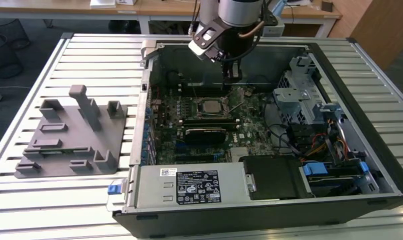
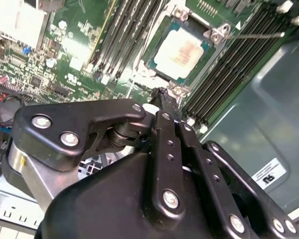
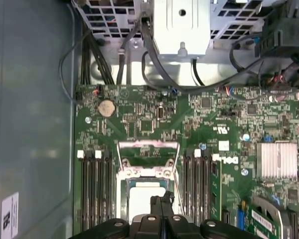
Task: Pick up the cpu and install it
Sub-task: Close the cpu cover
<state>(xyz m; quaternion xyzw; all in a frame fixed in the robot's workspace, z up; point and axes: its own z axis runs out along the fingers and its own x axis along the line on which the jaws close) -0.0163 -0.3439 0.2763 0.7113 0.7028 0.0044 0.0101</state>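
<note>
Slatted bench (image 1: 81, 55), open PC case (image 1: 255, 220): cpu (image 2: 182, 52) lies in socket (image 2: 215, 34), gripper (image 2: 162, 95) pinched shut, empty, well above the board; I'd stay vertical & press lightly.

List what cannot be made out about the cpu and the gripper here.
- cpu: in the first wrist view the gripper covers part of it.
- Whether the cpu is fully seated: too small in the exterior view, seen at a slant in the second wrist view.
- Exactly how far the gripper is above the motherboard: the gap is hard to judge in the second wrist view.
</note>
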